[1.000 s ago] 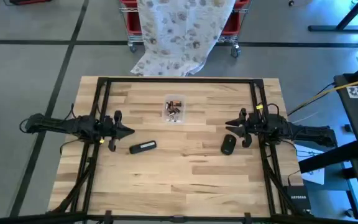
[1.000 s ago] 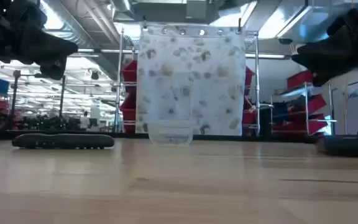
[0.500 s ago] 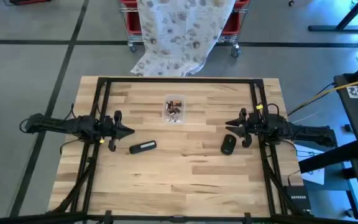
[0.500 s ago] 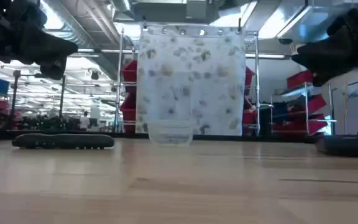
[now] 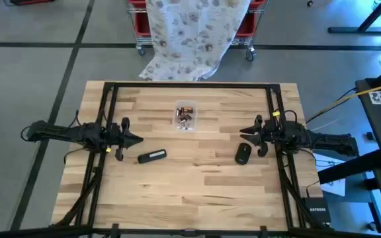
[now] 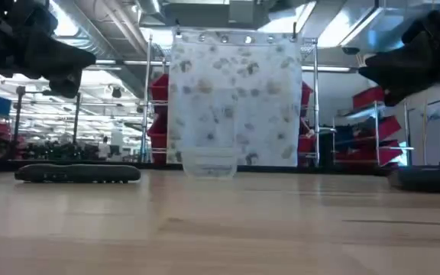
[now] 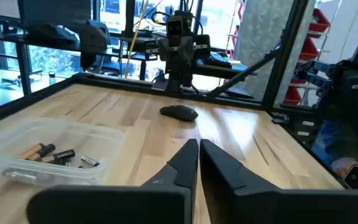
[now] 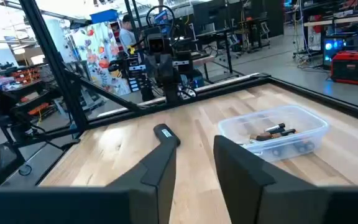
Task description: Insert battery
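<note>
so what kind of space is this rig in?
Looks like a robotics lab or workshop, not a home. Wire shelving with red storage bins stands behind the wooden table, workbenches crowded with equipment fill the room beyond, and overhead ducting runs across the ceiling.

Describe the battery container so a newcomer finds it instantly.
Start at the wooden table and go to the middle of its far half, near the patterned cloth. The clear plastic tub sits there between both arms. It alone is see-through and holds loose batteries; the remote and mouse are solid black.
</note>
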Motion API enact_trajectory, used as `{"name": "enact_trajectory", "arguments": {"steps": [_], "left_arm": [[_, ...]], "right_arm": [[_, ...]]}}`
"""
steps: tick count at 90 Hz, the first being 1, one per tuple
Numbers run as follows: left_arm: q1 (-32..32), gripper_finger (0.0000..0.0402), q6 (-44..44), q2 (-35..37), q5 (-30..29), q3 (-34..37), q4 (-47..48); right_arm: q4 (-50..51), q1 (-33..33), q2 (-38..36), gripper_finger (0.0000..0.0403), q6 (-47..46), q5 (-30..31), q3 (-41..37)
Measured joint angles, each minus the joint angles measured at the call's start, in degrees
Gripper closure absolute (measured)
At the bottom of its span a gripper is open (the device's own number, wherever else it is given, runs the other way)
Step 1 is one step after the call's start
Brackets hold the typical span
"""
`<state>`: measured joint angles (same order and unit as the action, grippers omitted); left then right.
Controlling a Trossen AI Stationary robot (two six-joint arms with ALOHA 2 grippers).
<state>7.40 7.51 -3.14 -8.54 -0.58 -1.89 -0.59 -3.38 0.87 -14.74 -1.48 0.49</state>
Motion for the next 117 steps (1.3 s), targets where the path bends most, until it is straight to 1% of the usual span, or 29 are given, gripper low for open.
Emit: {"name": "enact_trajectory", "arguments": {"steps": [49, 54, 62, 67, 70, 75, 79, 83, 92, 101, 110, 117], "left_arm": [[0.0, 0.0401, 0.0, 0.0, 0.0, 0.0, 0.0], [0.0, 0.0401, 0.0, 0.0, -1.0, 0.0, -0.5], [0.0, 0.0401, 5.0, 0.0, -3.3, 0.0, -5.6], [-0.3, 0.0401, 4.7, -0.2, -6.9, 0.0, -11.9], [-0.6, 0.0401, 3.0, -0.3, -8.3, 0.0, -16.2], [-1.1, 0.0401, -2.8, -0.3, -6.6, -0.4, -22.6], [-1.2, 0.0402, -8.3, -0.9, -4.5, -1.8, -25.4], [-1.1, 0.0402, -12.5, -1.9, -3.7, -4.0, -25.7], [-1.2, 0.0401, -18.2, -6.8, -5.0, -12.2, -21.3], [-1.2, 0.0402, -19.5, -15.3, -9.1, -22.4, -10.7], [-1.2, 0.0402, -16.3, -25.6, -14.1, -32.6, 3.8], [-1.2, 0.0402, -10.8, -33.5, -17.6, -38.6, 13.2]], "right_arm": [[0.0, 0.0, 0.0, 0.0309, 0.0, 0.0, 0.0], [0.0, 0.0, 0.0, 0.0309, 0.0, 0.0, 0.0], [0.0, 0.0, 0.0, 0.0309, 0.0, 0.0, 0.0], [0.0, 0.0, 0.0, 0.0309, 0.0, 0.0, 0.0], [0.0, 0.0, 0.0, 0.0309, 0.0, 0.0, 0.0], [0.0, 0.0, 0.0, 0.0309, 0.0, 0.0, 0.0], [0.0, 0.0, 0.0, 0.0309, 0.0, 0.0, 0.0], [0.0, 0.0, 0.0, 0.0309, 0.0, 0.0, 0.0], [0.0, 0.0, 0.0, 0.0309, 0.0, 0.0, 0.0], [0.0, 0.0, 0.0, 0.0309, 0.0, 0.0, 0.0], [0.0, 0.0, 0.0, 0.0309, 0.0, 0.0, 0.0], [0.0, 0.0, 0.0, 0.0309, 0.0, 0.0, 0.0]]}}
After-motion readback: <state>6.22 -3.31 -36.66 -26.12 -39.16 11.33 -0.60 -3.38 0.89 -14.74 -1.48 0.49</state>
